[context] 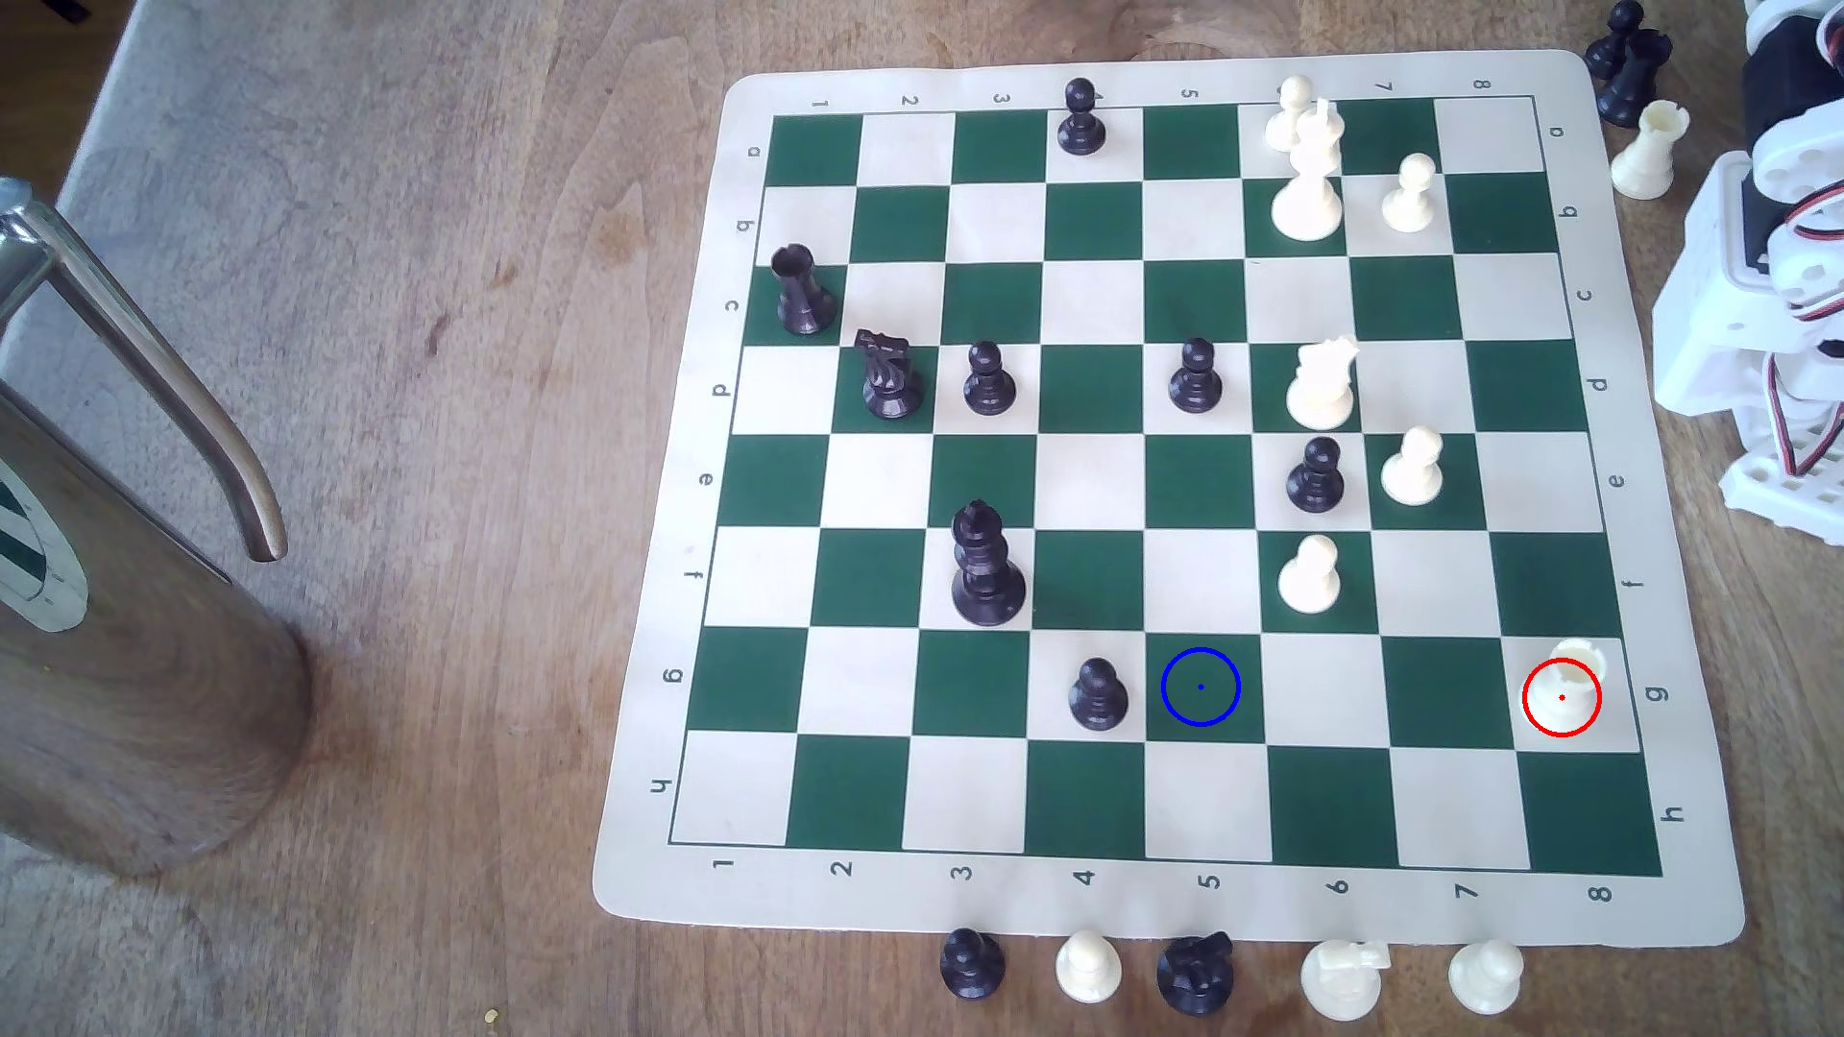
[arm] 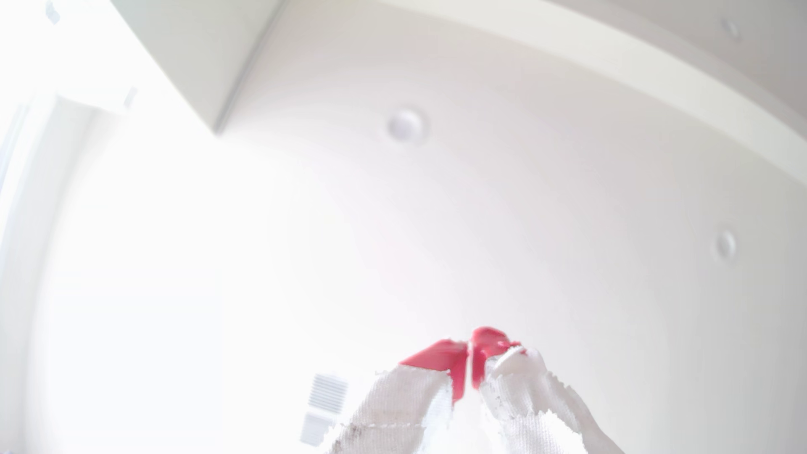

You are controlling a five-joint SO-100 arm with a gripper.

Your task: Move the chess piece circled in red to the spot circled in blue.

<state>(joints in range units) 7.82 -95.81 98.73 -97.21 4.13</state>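
The chess piece circled in red (context: 1567, 680) is a short cream rook on a cream square near the board's corner at the exterior view's lower right. The spot circled in blue (context: 1200, 686) is a bare dark green square in the same row, three squares toward the exterior view's left. The white arm (context: 1766, 259) sits folded beyond the board's right edge, well away from the rook. In the wrist view my gripper (arm: 469, 351) points up at a white ceiling. Its red-tipped, cloth-wrapped fingers (arm: 441, 355) are pressed together with nothing between them.
A black pawn (context: 1098, 695) stands on the square just left of the blue spot, and a cream pawn (context: 1309, 575) one row behind the spot and one square to its right. Other pieces are scattered over the board (context: 1128, 902). Captured pieces (context: 1088, 965) line the front edge. A steel jug (context: 130, 618) stands at far left.
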